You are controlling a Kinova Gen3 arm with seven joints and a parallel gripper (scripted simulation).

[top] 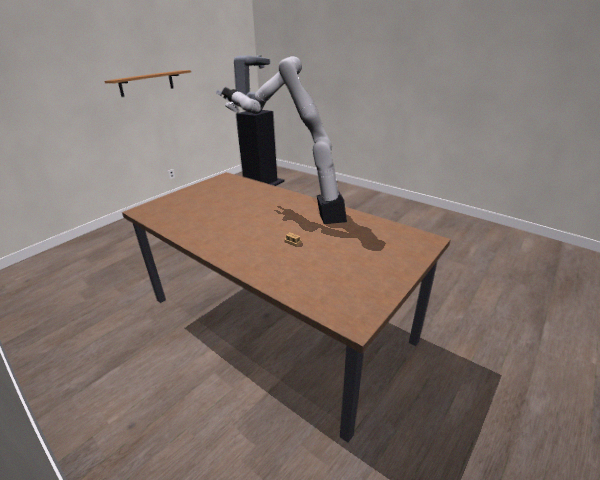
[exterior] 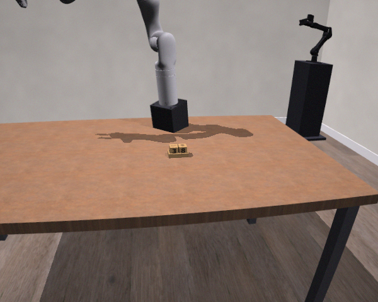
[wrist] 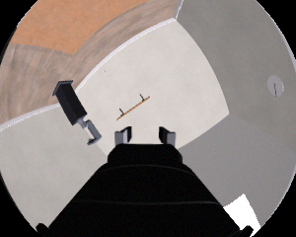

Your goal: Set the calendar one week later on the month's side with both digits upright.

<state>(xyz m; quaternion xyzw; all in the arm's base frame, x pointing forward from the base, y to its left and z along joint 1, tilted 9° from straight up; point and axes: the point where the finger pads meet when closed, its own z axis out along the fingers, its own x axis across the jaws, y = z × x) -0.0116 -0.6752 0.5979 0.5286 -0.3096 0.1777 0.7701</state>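
Nothing is yet done: the 2 cubes [exterior: 177,148] are seen reading 38 in the tray [exterior: 178,155]; the gripper [wrist: 146,134] is held wide, empty, far above.

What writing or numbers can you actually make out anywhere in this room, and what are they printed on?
"3" on the left wooden cube of the small calendar, exterior view.
"8" on the right wooden cube beside it; it is small, so read with some caution.
Both cubes stand in a wooden tray on the table.
No month name is readable on this side.
In the top view the calendar is too small to read.
Nothing else bears readable text.
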